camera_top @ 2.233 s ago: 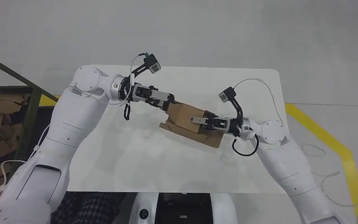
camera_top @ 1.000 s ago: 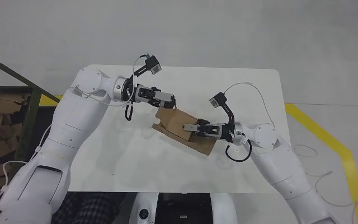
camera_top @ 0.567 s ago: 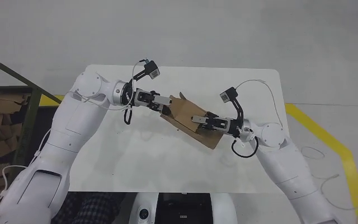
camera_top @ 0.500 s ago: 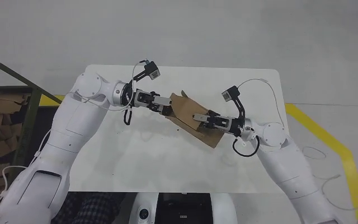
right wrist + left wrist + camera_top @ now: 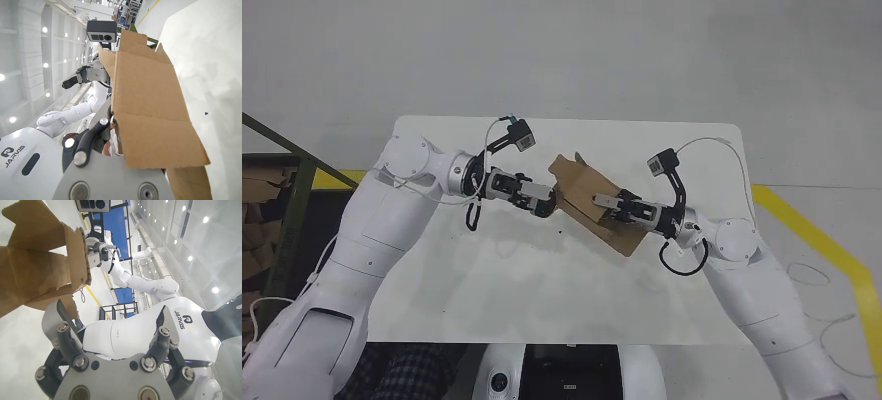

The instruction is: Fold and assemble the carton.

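white surface (image 5: 442, 280) is lying under both arms, and the carton (image 5: 587, 195) is hanging slantwise over its middle, between the two pincers; whether a corner is touching the surface cannot be told.

the right pincer (image 5: 604, 203) is clamping one brown panel of the carton. one finger is showing beside the board edge in the right wrist view and the other is hidden behind the cardboard. the left pincer (image 5: 113, 317) is standing wide open with nothing in it, one finger just beside a loose flap at the near end.

the step in hand is likely opening the flattened sleeve and turning a flap. to do it well, the left pincer should be closing on a single layer of that flap, close to its crease and not at the tip. the right pincer should be holding firm so the board is bending along the scored line and not buckling. a slow, even pull is looking wise.

the carton is plain corrugated board, partly opened, with creased panels. several flaps are sticking out at uneven angles, and one edge is looking ragged near the right pincer.
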{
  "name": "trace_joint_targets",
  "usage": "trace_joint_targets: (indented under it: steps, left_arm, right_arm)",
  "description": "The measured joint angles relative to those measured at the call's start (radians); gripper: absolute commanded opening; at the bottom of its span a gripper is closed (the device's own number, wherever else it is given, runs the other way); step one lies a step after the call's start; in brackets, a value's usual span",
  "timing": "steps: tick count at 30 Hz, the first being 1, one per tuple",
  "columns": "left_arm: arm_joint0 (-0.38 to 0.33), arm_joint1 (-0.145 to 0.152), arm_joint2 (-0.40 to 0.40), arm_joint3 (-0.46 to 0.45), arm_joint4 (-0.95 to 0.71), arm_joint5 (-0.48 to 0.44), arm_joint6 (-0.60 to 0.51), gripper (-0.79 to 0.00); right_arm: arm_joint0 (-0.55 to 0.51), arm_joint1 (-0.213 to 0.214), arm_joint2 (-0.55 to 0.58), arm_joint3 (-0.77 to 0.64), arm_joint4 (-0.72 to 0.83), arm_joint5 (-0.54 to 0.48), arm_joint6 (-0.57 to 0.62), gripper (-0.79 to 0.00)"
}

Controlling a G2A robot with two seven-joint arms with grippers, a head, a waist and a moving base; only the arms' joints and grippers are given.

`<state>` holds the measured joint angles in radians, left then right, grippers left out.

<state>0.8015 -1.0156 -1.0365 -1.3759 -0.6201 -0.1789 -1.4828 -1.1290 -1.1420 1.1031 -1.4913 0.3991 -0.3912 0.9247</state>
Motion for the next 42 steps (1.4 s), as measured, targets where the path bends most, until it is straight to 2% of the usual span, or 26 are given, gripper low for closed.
trace_joint_targets:
  steps: [11, 19, 27, 42]
  left_arm:
    - [-0.027, -0.014, 0.033, 0.026, -0.002, -0.008, -0.003, 0.000]
    - [-0.026, 0.001, -0.030, 0.063, 0.001, -0.015, -0.007, 0.000]
    - [-0.003, 0.016, -0.083, 0.066, 0.018, -0.007, 0.001, 0.000]
    - [0.004, 0.006, -0.035, 0.079, 0.070, -0.014, 0.057, 0.000]
  right_arm:
    - [-0.005, -0.004, -0.014, -0.012, 0.003, 0.015, -0.011, -0.785]
    - [-0.012, -0.001, 0.006, -0.002, 0.038, -0.003, 0.034, -0.785]
    - [-0.012, 0.002, 0.016, 0.014, 0.102, -0.063, 0.137, -0.785]
    - [-0.016, 0.000, 0.002, -0.023, 0.177, -0.082, 0.206, -0.785]
